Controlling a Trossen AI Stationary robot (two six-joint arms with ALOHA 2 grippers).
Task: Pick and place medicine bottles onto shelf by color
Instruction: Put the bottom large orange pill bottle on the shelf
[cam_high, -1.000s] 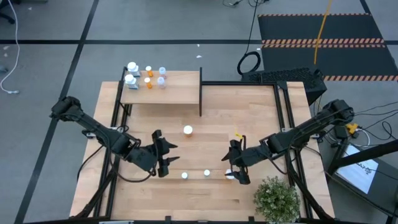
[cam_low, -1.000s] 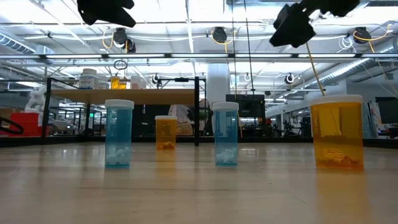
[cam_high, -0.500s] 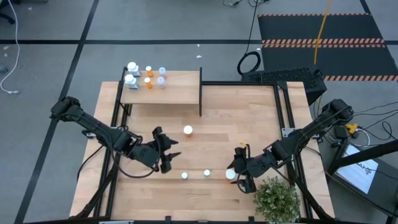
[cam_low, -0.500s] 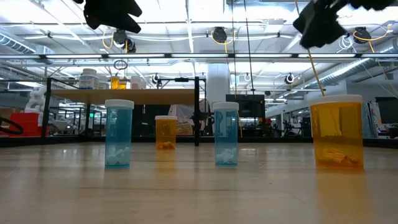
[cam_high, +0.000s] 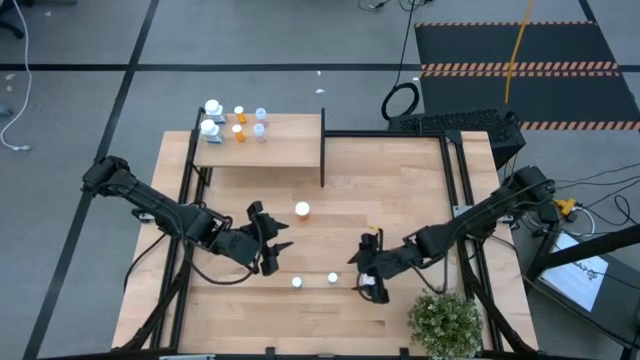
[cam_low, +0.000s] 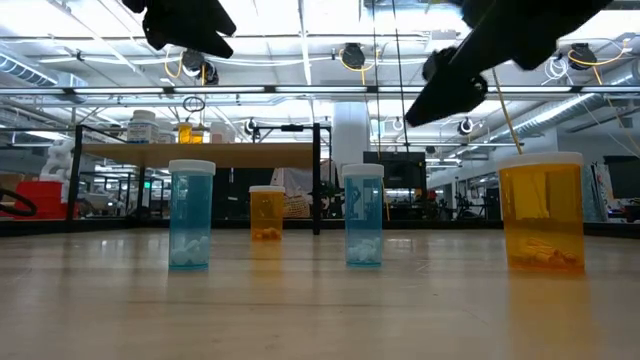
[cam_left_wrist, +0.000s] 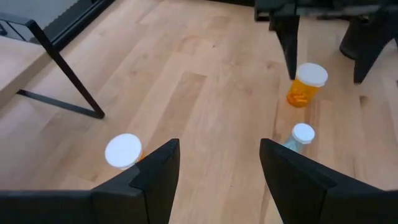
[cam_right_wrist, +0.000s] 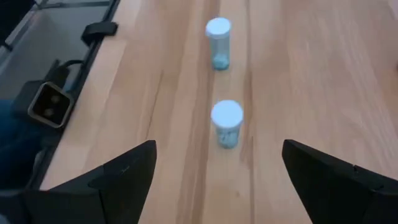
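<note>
the right gripper (cam_high: 368, 275) hangs above the near part of the light-wood tabletop (cam_high: 400, 190), fingers spread wide and empty. straight ahead of it stand two pale blue clear medicine bottles with white caps, the nearer one (cam_right_wrist: 226, 124) just beyond its fingertips and the farther one (cam_right_wrist: 217, 42) in line behind it. the large orange-amber bottle with a white cap (cam_low: 541, 212) that stands closest in the low view seems to lie just under or beside this gripper, though from above the arm covers it.

the left gripper (cam_high: 268, 245) hovers on the other side of the same row, its fingers partly apart with nothing between them. a white-capped orange bottle (cam_left_wrist: 123, 151) sits close by its left finger, and another orange bottle (cam_left_wrist: 302, 84) stands well ahead.

judging by this, the step in hand is the right arm's approach to a blue bottle. the next move calls for lowering the open fingers around the nearer blue one, closing on its body below the cap, then lifting and carrying it far across to the small raised light-wood shelf on a black frame (cam_high: 290, 150).

counted: four bottles on the tabletop, two blue and two orange. the shelf carries about six at its far end: two white, two orange, two bluish-clear.
</note>
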